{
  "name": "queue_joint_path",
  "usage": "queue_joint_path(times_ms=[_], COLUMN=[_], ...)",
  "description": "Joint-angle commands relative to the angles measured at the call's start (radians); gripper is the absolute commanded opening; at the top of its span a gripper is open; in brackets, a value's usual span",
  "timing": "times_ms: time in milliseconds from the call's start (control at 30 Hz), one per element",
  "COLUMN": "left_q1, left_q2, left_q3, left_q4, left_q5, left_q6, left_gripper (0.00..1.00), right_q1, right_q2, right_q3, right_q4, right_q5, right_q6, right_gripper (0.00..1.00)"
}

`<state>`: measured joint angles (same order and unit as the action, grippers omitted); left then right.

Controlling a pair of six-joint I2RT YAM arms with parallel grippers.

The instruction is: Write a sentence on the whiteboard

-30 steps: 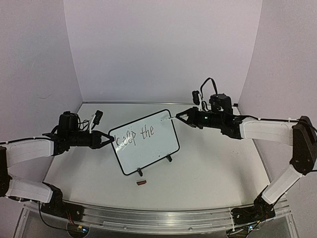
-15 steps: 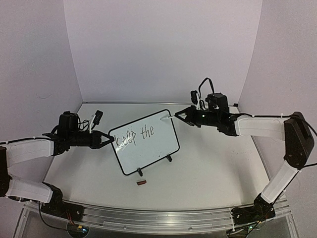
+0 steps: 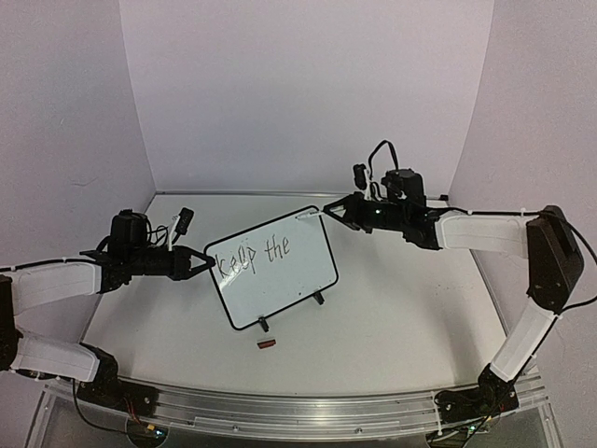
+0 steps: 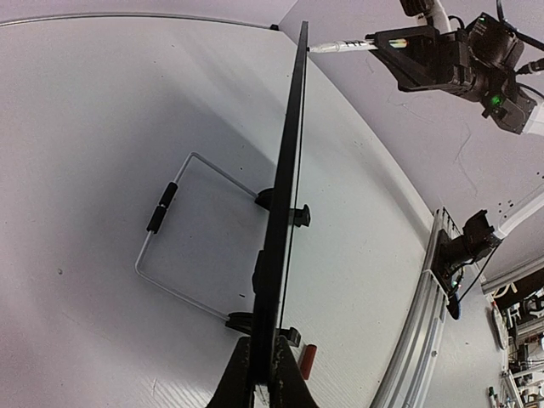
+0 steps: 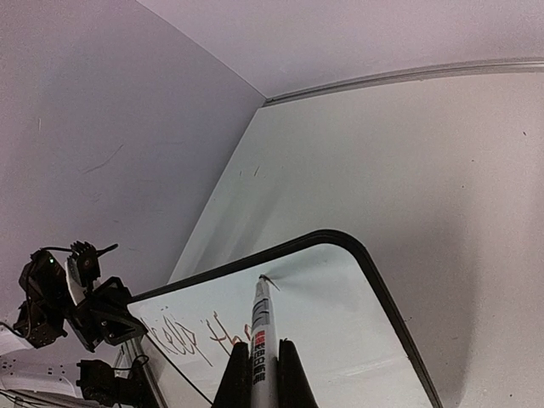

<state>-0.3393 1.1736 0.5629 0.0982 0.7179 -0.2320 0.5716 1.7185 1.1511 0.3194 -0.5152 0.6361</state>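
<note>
At table (image 3: 401, 317) centre you have the whiteboard (image 3: 280, 285) standing tilted on its two black feet (image 3: 264, 325), with a wire stand (image 4: 183, 246) behind it. Your left gripper (image 3: 210, 262) is clamped on the board's 9 o'clock edge. Your right gripper (image 3: 326, 210), at the board's 1 o'clock, is closed around a white marker (image 5: 262, 314) whose tip touches the surface just inside the upper right corner. The sentence (image 3: 254, 254) reads "keep the" on one line across the upper left. At 6 o'clock from the board, a small red cap (image 3: 267, 344) lies on the table, apart from the feet.
</note>
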Motion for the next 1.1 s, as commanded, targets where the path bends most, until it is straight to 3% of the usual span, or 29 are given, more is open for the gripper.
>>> queue_joint_path(times_ms=[0,633,1067], left_q1=[0.008,0.007,0.008], left_q2=[-0.005,0.004,0.004], left_q3=[0.034,0.038,0.038], left_q4=[-0.014,-0.01,-0.013], left_q5=[-0.075,-0.072,-0.072], left_q6=[0.05,0.053,0.053], left_gripper=[0.0,0.0,0.0], right_q1=[-0.003,0.008,0.037], right_q2=[0.016,-0.026,-0.028], right_q3=[-0.007,-0.206,-0.169], right_q4=[0.03,0.071,0.15], right_q5=[-0.012,-0.015,-0.047], right_q6=[0.01,0.067,0.12], right_gripper=[0.0,0.0,0.0])
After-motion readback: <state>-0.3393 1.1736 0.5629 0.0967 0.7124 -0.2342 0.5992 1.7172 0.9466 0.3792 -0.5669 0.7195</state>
